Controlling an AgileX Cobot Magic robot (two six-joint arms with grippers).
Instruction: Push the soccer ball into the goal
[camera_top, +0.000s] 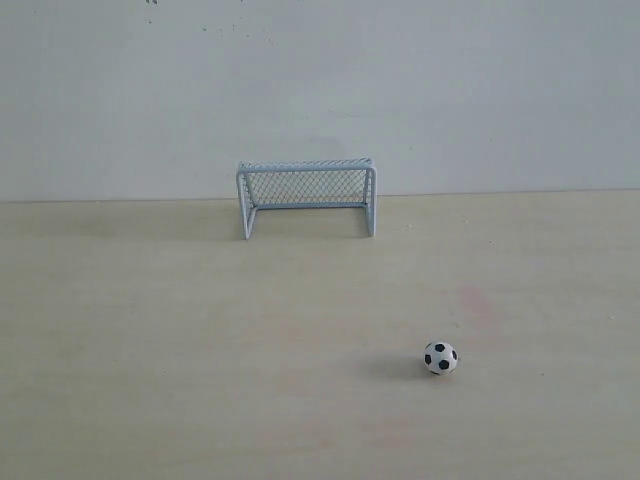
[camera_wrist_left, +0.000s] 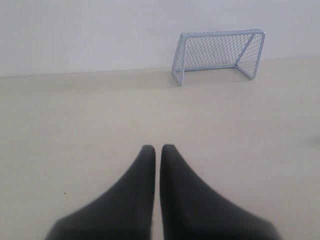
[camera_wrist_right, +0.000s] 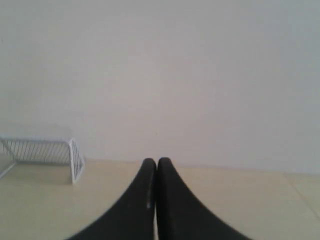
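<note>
The soccer ball, small and white with black patches, rests on the pale table at the front right in the exterior view. The goal, a grey-white tube frame with dark mesh, stands at the back centre against the wall, its mouth facing the front. It also shows in the left wrist view as the goal and partly in the right wrist view as the goal. My left gripper is shut and empty. My right gripper is shut and empty too. Neither arm appears in the exterior view, and neither wrist view shows the ball.
A pale wooden table runs back to a plain light wall. A faint pinkish stain marks the table between ball and goal.
</note>
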